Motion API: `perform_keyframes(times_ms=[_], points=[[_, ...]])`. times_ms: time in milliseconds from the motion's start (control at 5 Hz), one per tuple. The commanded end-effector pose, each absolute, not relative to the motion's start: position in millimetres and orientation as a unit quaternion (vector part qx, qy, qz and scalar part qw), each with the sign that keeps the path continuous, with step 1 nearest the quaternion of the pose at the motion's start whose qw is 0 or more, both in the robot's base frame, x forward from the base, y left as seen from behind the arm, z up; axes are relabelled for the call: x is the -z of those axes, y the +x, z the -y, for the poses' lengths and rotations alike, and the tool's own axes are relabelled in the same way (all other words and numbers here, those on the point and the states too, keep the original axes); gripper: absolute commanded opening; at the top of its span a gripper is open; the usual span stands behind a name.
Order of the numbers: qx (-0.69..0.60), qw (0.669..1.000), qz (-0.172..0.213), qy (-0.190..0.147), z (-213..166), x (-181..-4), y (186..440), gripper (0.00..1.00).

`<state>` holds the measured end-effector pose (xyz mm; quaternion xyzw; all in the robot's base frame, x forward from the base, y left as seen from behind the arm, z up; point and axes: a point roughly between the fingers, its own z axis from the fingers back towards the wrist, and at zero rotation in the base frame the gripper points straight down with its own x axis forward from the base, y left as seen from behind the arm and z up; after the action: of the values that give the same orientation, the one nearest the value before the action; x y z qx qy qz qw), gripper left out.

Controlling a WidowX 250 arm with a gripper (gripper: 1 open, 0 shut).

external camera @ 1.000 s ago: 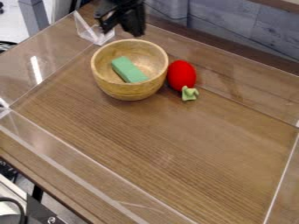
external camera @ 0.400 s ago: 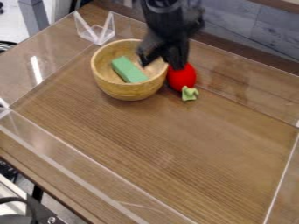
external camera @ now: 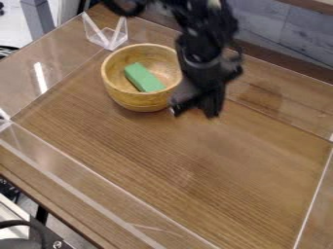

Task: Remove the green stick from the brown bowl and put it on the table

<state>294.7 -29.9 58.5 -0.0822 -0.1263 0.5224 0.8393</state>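
Observation:
The green stick (external camera: pixel 143 78) lies flat inside the brown bowl (external camera: pixel 119 93), which stands at the back left of the table (external camera: pixel 196 185). My gripper (external camera: pixel 198 105) hangs low just to the right of the bowl, outside its rim, on a black arm that comes in from the back. It is open, and I see nothing held between its fingers. It does not touch the stick.
Clear acrylic walls (external camera: pixel 39 160) edge the tabletop on all sides. A clear folded piece (external camera: pixel 104 34) stands behind the bowl. The arm covers the spot right of the bowl.
The arm has swung from behind the bowl, across its right rim, forward and down to the bowl's right side. It now hides the red strawberry toy. Stick and bowl have not moved.

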Motion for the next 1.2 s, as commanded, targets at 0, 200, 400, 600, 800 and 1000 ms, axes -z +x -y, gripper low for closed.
perform_keyframes(times_ms=[0, 200, 400, 600, 800, 1000], points=[[-0.542, 0.823, 0.148, -0.083, 37.7, -50.1, 295.4, 0.00], [-0.572, 0.803, 0.150, -0.075, 49.3, -35.1, 295.8, 0.00], [-0.577, 0.800, 0.147, -0.076, 39.0, -36.4, 280.3, 0.00], [-0.575, 0.803, 0.138, -0.078, 34.8, -31.6, 261.3, 0.00], [-0.569, 0.808, 0.131, -0.078, 29.6, -30.4, 246.9, 0.00], [-0.563, 0.813, 0.123, -0.081, 28.9, -30.5, 235.0, 0.00]])
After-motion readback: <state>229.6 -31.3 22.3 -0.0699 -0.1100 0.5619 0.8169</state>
